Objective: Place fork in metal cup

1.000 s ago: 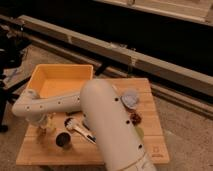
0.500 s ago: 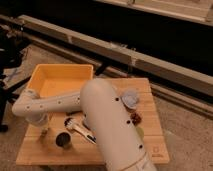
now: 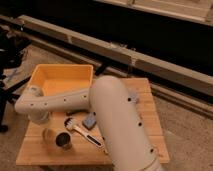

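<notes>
The metal cup is small, grey and dark inside, and stands upright near the front left of the wooden table. My arm reaches left across the table, bends at an elbow and points down. My gripper hangs below that bend, just left of the cup and close above the table. A pale tan shape shows at the gripper, and I cannot tell whether it is the fork. No fork shows elsewhere on the table.
A yellow bin stands at the back left. A long utensil with a white head and black-striped white handle lies right of the cup, with a small grey block behind it. A pale grey-purple rounded object peeks out behind my arm. Dark rails run behind the table.
</notes>
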`<state>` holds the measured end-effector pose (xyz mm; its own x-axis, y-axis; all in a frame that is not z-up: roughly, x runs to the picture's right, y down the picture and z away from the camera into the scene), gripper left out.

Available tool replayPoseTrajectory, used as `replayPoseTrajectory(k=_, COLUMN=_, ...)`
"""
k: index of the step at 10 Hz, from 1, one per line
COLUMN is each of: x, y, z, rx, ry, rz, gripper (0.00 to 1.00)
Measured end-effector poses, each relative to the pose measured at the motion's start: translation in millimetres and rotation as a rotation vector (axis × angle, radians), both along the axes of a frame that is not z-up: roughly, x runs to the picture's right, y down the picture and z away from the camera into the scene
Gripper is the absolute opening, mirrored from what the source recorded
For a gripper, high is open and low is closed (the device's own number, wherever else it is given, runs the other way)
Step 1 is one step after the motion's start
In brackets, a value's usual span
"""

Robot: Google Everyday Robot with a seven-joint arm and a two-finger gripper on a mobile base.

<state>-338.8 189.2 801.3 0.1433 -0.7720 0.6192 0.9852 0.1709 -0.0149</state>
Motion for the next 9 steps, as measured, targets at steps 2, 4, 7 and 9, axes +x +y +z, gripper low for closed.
replayPoseTrajectory(k=2, x=9.7, y=-12.2, z=-16.2, rx=0.016, ry=-0.020, rz=0.012, gripper=0.00)
replayPoseTrajectory(k=4, x=19.4, y=-20.4, z=-29.4, rx=0.029, ry=-0.038, rz=0.023, gripper=0.00)
replayPoseTrajectory(k=7, x=42.0, y=-33.6, z=-48.4, rx=0.051, ry=-0.072, rz=0.065, gripper=0.00)
replayPoseTrajectory(k=9, x=57.3, y=-40.7, z=-60.6, rx=0.072, ry=-0.103, rz=0.105, gripper=0.00)
